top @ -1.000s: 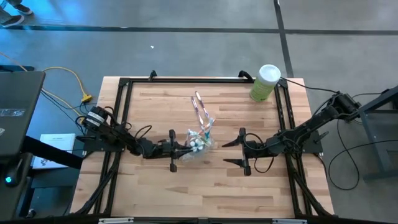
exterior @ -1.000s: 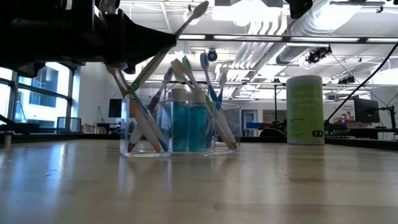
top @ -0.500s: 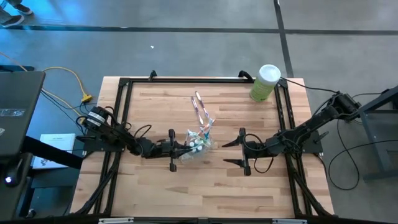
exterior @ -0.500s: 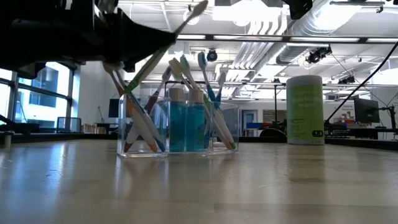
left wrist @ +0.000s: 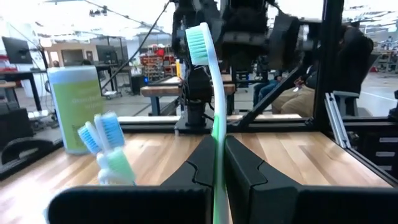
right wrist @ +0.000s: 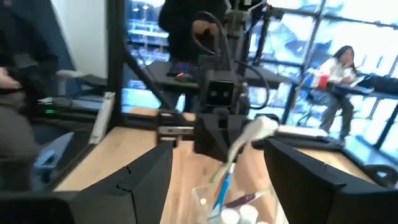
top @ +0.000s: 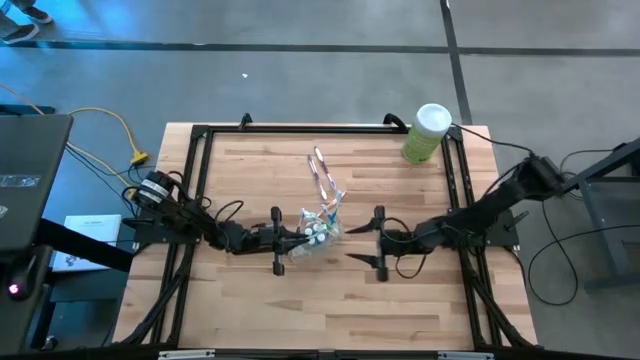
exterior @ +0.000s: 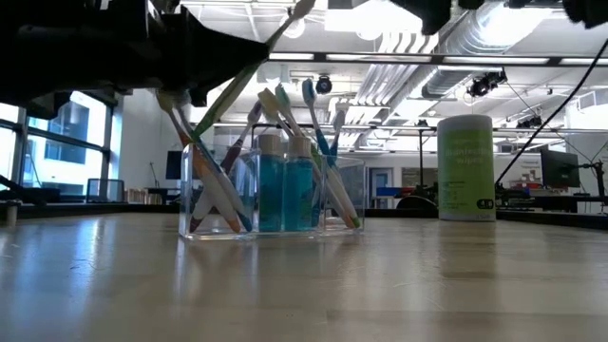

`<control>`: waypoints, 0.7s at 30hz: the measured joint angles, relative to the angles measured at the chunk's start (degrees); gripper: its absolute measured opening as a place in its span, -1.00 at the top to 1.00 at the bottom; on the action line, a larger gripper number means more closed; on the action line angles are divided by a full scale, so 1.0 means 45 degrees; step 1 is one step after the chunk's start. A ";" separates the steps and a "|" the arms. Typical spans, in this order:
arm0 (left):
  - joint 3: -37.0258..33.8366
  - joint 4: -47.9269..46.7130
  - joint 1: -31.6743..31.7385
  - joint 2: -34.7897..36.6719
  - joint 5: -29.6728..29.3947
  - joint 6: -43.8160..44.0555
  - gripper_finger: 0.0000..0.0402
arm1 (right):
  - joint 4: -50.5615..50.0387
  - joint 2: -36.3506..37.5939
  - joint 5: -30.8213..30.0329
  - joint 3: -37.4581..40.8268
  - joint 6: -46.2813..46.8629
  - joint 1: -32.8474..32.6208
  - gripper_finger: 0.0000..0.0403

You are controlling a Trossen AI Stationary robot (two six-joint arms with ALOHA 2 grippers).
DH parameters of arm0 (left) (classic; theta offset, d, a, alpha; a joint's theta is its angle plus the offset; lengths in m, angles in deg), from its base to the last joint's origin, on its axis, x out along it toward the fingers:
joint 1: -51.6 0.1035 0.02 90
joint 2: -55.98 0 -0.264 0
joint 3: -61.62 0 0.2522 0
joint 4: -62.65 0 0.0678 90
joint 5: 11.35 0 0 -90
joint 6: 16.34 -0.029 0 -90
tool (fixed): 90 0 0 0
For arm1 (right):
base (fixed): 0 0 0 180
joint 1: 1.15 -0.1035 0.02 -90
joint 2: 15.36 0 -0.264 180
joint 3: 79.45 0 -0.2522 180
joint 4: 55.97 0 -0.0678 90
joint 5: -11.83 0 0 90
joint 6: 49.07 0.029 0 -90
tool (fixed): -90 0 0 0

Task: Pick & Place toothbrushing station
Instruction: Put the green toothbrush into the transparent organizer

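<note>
Right gripper (top: 362, 235), jaws spread, has moved in beside the cup (top: 318, 238); we judge a grasp near while left gripper (top: 291, 240) pinches a toothbrush (left wrist: 211, 112).

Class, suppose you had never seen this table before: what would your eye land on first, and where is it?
First, the clear cup at mid-table, bristling with toothbrushes and blue toothpaste tubes. The left gripper sits at its left side, jaws shut on a green toothbrush. The right gripper faces it with jaws open, and a light-green canister stands at the far right edge.
</note>
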 joint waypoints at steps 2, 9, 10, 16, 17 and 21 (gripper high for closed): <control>0.0136 0.0008 -0.0102 0.0014 -0.0018 -0.0331 0.97 | 0.1305 -0.0712 -0.0016 0.0010 -0.0412 0.0109 -0.22; 0.0888 0.0024 -0.0573 0.0014 -0.0010 -0.2150 0.97 | 0.5070 -0.2868 0.0025 0.0005 -0.1003 0.0445 -0.22; 0.0946 0.0025 -0.0627 0.0014 -0.0010 -0.2336 0.97 | 0.5318 -0.3095 0.0021 0.0005 -0.0939 0.0463 -0.22; 0.1031 0.0035 -0.0711 0.0014 -0.0005 -0.2557 0.97 | 0.6422 -0.4269 0.0145 -0.0374 -0.0992 0.0521 -0.22; 0.1036 0.0035 -0.0702 0.0014 -0.0005 -0.2562 0.97 | 0.6426 -0.4372 0.0326 -0.0600 -0.0996 0.0543 -0.22; 0.1041 0.0027 -0.0578 0.0014 -0.0001 -0.2456 0.97 | 0.5347 -0.4837 0.1022 -0.1479 -0.0953 0.0712 -0.22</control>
